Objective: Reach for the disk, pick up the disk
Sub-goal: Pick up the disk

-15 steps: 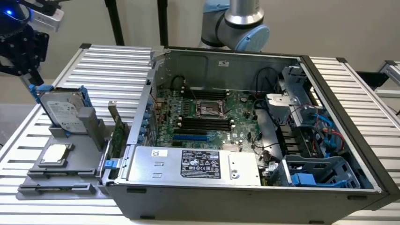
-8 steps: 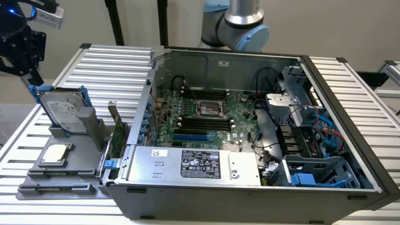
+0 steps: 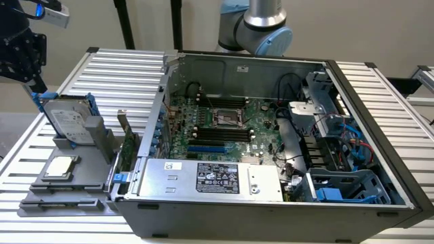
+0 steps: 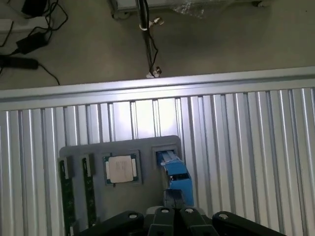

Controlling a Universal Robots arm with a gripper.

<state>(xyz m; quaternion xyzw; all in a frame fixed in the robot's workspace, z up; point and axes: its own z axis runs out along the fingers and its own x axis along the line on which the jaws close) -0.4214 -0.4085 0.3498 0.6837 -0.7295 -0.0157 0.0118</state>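
Note:
The disk (image 3: 68, 119) stands on edge, leaning in a slot of the grey holder tray (image 3: 64, 195) at the exterior view's left, its silver face and white label showing and its blue frame along the top. My black gripper (image 3: 37, 90) comes down from above onto the disk's upper corner. In the wrist view the disk (image 4: 174, 174) is seen edge-on as a blue strip. It runs in between the two closely set fingers of the gripper (image 4: 175, 209), which looks shut on the disk's top edge. The disk is still seated in the slot.
A small square silver chip (image 3: 61, 165) (image 4: 120, 168) lies in the same tray beside the disk, and green memory boards (image 4: 66, 191) stand in further slots. An open computer case (image 3: 271, 132) with a silver power box (image 3: 210, 178) takes up the middle of the slatted aluminium table (image 4: 256, 147).

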